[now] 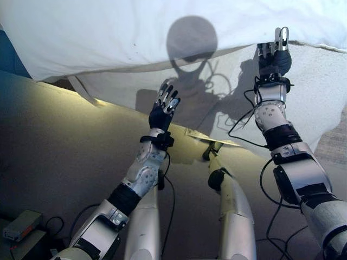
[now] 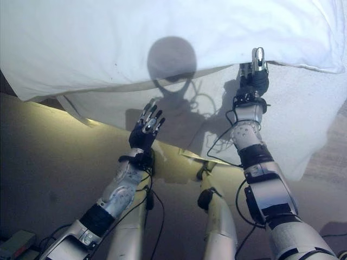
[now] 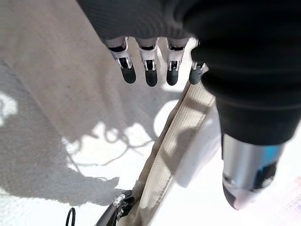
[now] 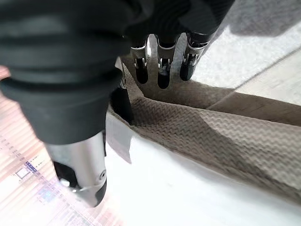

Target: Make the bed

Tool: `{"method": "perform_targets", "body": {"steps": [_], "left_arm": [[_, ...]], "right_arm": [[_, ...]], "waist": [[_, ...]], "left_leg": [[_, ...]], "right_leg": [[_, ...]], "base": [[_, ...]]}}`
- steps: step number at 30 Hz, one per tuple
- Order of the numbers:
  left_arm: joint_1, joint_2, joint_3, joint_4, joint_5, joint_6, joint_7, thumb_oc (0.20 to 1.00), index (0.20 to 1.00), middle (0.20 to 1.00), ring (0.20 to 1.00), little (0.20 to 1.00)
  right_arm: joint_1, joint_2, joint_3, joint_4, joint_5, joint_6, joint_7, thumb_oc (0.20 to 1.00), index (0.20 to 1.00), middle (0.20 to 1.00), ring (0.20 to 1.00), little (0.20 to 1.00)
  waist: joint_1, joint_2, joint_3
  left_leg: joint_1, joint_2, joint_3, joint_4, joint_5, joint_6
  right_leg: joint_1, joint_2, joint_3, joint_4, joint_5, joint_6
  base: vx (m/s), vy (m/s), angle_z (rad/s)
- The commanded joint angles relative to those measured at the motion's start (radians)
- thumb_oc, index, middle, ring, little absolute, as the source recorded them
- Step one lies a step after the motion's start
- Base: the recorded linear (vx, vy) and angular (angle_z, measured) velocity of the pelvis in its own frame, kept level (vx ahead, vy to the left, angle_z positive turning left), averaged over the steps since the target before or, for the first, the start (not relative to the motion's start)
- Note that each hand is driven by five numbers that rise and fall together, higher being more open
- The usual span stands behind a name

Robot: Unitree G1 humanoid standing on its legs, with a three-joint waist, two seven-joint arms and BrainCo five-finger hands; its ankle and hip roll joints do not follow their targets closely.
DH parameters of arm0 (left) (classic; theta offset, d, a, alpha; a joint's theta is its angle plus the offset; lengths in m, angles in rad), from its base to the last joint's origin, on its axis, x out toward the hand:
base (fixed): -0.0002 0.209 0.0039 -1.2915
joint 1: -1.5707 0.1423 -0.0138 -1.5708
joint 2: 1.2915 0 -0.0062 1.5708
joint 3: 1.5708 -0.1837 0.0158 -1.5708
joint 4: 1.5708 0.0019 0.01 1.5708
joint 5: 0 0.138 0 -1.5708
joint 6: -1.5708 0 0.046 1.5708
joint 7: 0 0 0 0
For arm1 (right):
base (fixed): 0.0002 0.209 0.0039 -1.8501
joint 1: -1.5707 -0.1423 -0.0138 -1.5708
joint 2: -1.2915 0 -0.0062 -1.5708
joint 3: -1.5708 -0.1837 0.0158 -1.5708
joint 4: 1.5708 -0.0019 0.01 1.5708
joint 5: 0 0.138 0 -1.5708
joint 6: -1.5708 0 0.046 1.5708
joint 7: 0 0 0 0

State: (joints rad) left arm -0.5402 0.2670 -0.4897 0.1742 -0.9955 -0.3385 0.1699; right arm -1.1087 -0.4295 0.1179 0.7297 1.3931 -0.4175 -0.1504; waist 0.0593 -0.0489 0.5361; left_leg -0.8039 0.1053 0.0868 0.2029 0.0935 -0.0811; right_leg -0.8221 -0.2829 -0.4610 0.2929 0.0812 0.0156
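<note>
A puffy white duvet [image 1: 108, 38] lies across the bed, its lower edge overhanging a textured white cover [image 1: 320, 92] that hangs down the bed's side. My right hand [image 1: 274, 57] is raised to the duvet's edge with its fingers [image 4: 162, 70] straight, their tips at a fold of the woven cover [image 4: 211, 136] and the thumb held apart. My left hand [image 1: 164, 105] is lower and further left, open in front of the hanging cover and holding nothing. Past its fingers [image 3: 150, 70] runs a woven seam strip [image 3: 174, 146].
Grey carpet [image 1: 54, 141] stretches before the bed. A small box [image 1: 20, 225] sits on the floor at the lower left. A flat paper label [image 1: 211, 138] lies by the cover's lower edge. A dark gap [image 1: 59, 84] opens under the duvet at the left.
</note>
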Motion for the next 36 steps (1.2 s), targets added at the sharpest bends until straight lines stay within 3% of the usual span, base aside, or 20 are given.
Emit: {"method": "perform_targets", "body": {"steps": [1,12,16,36], "left_arm": [[0.046,0.027,-0.004,-0.132,0.038,-0.021,-0.025,1.0,1.0,1.0,1.0,1.0],[0.063,0.038,-0.009,-0.138,0.033,-0.022,-0.033,1.0,1.0,1.0,1.0,1.0],[0.06,0.043,-0.021,-0.141,0.027,-0.021,-0.033,1.0,1.0,1.0,1.0,1.0],[0.11,0.073,-0.041,-0.185,0.013,-0.009,-0.066,1.0,1.0,1.0,1.0,1.0]], "right_arm": [[-0.076,-0.101,-0.017,-0.013,-0.048,-0.055,-0.011,1.0,1.0,1.0,1.0,1.0],[-0.107,-0.127,-0.022,0.056,-0.041,-0.046,-0.011,1.0,1.0,1.0,1.0,1.0],[-0.165,-0.133,0.023,0.161,-0.074,0.013,-0.043,1.0,1.0,1.0,1.0,1.0],[-0.301,-0.163,0.065,0.244,-0.046,0.021,-0.031,1.0,1.0,1.0,1.0,1.0]], "waist": [[0.002,0.002,-0.016],[0.003,0.001,-0.016],[0.009,0.003,-0.016],[0.029,0.021,-0.016]], "left_leg": [[0.033,0.004,0.043,0.033,-0.095,-0.013],[0.029,0.01,0.049,0.036,-0.098,-0.013],[0.021,0.01,0.053,0.033,-0.096,-0.013],[-0.029,0.023,0.018,0.059,-0.101,-0.014]], "right_leg": [[-0.005,-0.043,0.023,0.063,-0.006,0.197],[-0.011,-0.036,0.022,0.063,-0.005,0.198],[-0.024,-0.034,0.026,0.064,-0.002,0.198],[-0.088,-0.03,0.02,0.153,-0.055,0.194]], "base": [[0.0,0.0,0.0],[0.0,-0.002,-0.01],[0.0,0.0,-0.05],[0.02,-0.019,0.0]]}}
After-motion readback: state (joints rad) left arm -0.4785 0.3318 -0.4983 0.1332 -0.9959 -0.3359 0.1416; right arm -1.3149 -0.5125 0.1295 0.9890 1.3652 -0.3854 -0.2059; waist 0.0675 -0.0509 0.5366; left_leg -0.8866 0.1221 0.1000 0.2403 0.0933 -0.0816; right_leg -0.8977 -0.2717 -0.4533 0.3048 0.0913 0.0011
